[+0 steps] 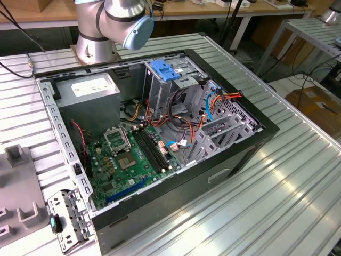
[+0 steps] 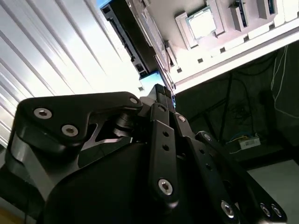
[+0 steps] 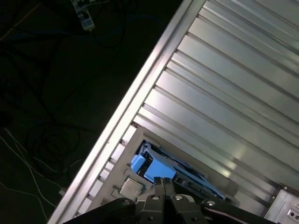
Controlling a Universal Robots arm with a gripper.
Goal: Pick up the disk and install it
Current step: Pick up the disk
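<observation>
The disk (image 3: 187,178) stands on its long edge in a fixture near the edge of the ribbed table; its dark body is framed by blue plastic rails, with a blue end piece (image 3: 156,169) nearest me. In the second wrist view the disk (image 2: 125,32) shows as a long dark body with a blue end (image 2: 150,80). My gripper (image 3: 163,183) hovers just over that blue end with its fingers pressed together and nothing between them. The black gripper (image 2: 161,89) linkage is seen close up in the second wrist view.
An open computer case (image 1: 234,154) sits on the ribbed aluminium table (image 1: 287,202), holding a green motherboard (image 1: 128,160), a grey power supply box (image 1: 88,90) and a drive cage with a blue latch (image 1: 162,70). A processor chip (image 3: 131,187) lies in a tray beside the disk.
</observation>
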